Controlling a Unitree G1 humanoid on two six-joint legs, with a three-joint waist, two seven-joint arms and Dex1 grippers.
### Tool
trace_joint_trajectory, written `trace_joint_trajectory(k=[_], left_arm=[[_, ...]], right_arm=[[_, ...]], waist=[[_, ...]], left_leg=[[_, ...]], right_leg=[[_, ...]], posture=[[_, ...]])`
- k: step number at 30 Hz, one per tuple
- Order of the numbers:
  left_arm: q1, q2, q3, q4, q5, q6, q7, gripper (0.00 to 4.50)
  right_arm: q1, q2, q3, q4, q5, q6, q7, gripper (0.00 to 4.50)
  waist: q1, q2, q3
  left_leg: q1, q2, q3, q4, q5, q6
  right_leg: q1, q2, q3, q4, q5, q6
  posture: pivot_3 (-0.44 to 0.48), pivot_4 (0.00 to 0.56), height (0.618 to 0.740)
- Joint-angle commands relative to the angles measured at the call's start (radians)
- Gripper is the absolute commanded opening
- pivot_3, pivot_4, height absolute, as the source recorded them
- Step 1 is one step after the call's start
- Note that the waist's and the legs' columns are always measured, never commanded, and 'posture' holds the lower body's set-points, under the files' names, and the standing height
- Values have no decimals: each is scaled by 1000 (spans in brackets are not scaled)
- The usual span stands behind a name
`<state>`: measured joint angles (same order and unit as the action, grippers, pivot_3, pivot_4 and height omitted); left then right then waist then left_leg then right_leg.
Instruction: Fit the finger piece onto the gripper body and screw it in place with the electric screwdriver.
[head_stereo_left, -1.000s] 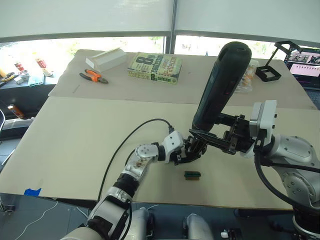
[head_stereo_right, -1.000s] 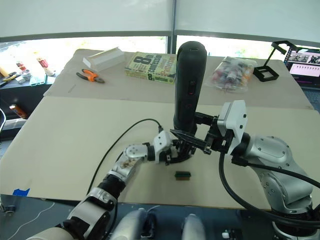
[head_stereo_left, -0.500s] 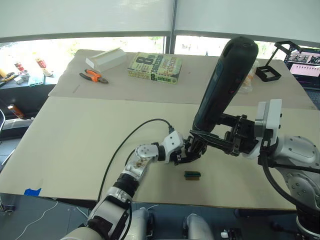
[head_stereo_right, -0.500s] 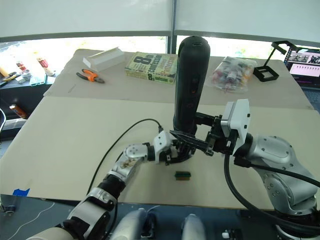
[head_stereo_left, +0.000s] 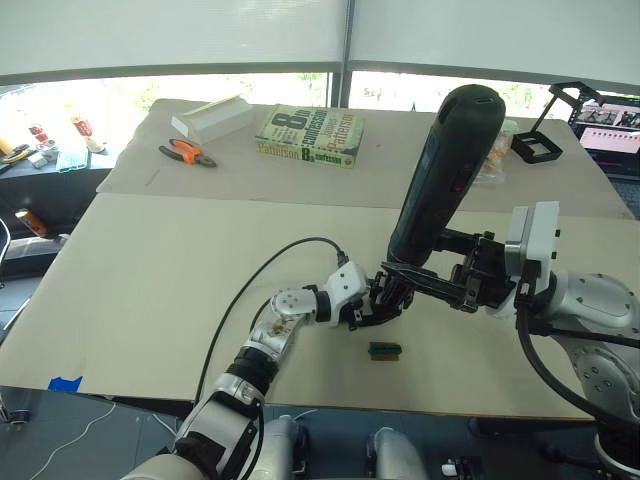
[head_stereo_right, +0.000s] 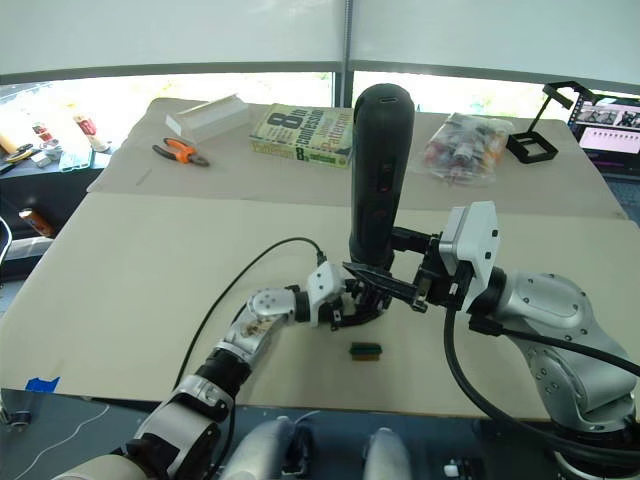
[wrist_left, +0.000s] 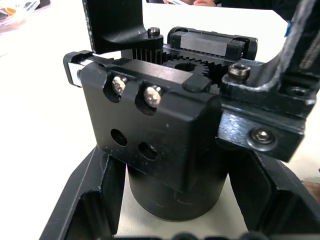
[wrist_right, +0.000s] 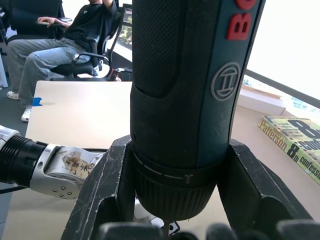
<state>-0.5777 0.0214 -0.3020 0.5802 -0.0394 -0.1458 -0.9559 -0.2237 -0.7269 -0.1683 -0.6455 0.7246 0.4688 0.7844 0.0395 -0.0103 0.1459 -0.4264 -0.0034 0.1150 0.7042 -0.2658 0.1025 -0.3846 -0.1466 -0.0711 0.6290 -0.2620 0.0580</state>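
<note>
Both jaws are clenched on task parts. On the right gripper (head_stereo_right: 385, 283), the two black fingers clamp either side of the electric screwdriver (head_stereo_right: 379, 170) near its lower collar, and the tool stands almost upright, leaning slightly away from the robot, with its blunt butt end highest. The left gripper (head_stereo_left: 385, 300) grasps the gripper body (wrist_left: 165, 135), a chunky black block held low over the tan table (head_stereo_left: 150, 270), directly under the screwdriver's tip.

From the head cameras the gripper body is a dark lump between the two grippers, and its details cannot be made out. The left wrist camera shows it close: two bright screw heads near its top edge, two open holes below them, a toothed gear behind, and a round black base. The right wrist camera shows the screwdriver's textured grip, a round logo, red lettering and a thin metal bit emerging below the collar; it also shows a seated person (wrist_right: 75, 35) beyond the table's left end. I cannot tell where the finger piece is.

Just in front of the grippers, nearer the robot, lies a tiny green-topped block (head_stereo_left: 384, 350). Along the far side sit a book (head_stereo_left: 310, 135), orange-handled pliers (head_stereo_left: 187, 153) and a white box (head_stereo_left: 212, 118), well apart from the work.
</note>
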Motion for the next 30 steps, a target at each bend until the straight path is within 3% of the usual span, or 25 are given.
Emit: trace_joint_trajectory(k=[1, 30], left_arm=[[20, -7, -30, -7, 6, 13, -15, 2446], [29, -4, -32, -23, 7, 26, -16, 2446]], right_arm=[[-12, 5, -23, -24, 2, -33, -2, 1927], [20, 19, -4, -31, -8, -29, 1, 1927]], waist=[[0, 0, 0], [0, 0, 0]], left_leg=[[0, 0, 0, 0, 0, 0], [0, 0, 0, 0, 0, 0]], right_leg=[[0, 0, 0, 0, 0, 0], [0, 0, 0, 0, 0, 0]], posture=[[0, 150, 740], [0, 150, 740]])
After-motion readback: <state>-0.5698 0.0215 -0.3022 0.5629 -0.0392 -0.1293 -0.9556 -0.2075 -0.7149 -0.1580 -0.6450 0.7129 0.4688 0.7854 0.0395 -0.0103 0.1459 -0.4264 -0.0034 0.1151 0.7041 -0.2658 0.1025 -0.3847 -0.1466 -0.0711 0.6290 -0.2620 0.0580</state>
